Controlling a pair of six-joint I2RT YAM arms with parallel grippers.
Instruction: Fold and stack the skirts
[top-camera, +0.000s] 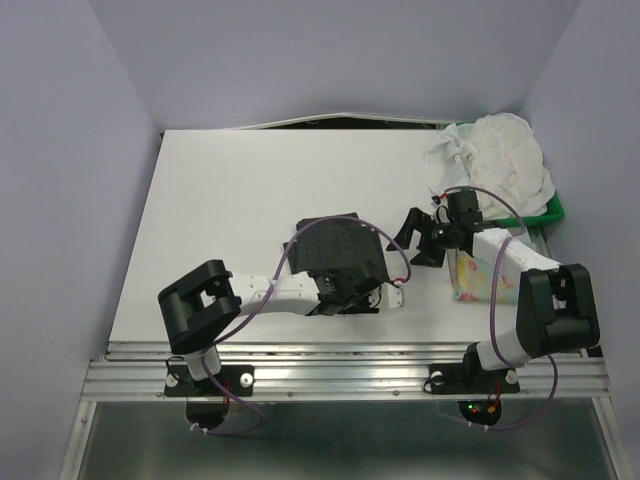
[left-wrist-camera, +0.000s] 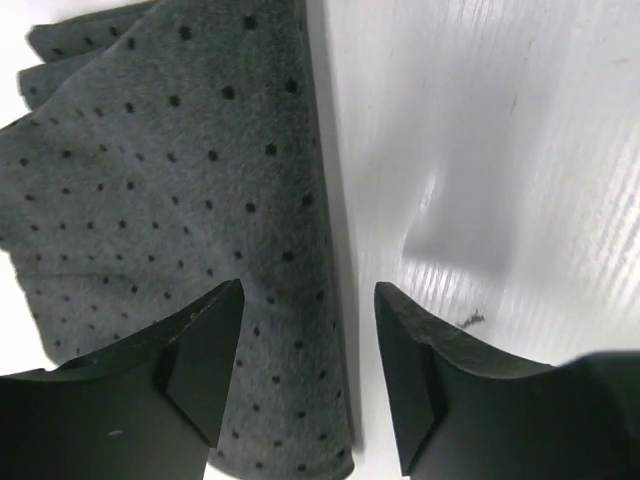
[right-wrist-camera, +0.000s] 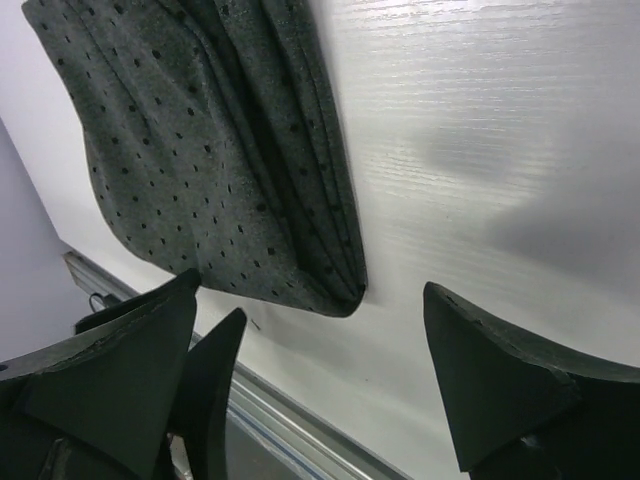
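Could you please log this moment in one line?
left fingers open over dark skirt edge; right fingers open, empty; white skirt on tray

Overhead; wrist close-ups likely sharing skirt (top-camera: 335, 245)

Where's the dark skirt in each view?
Top external: dark skirt at the centre of the table.
Left wrist: skirt fills the left half.
Right wrist: skirt in the upper left.
Shared landmark: bare white table along the skirt's folded edge.
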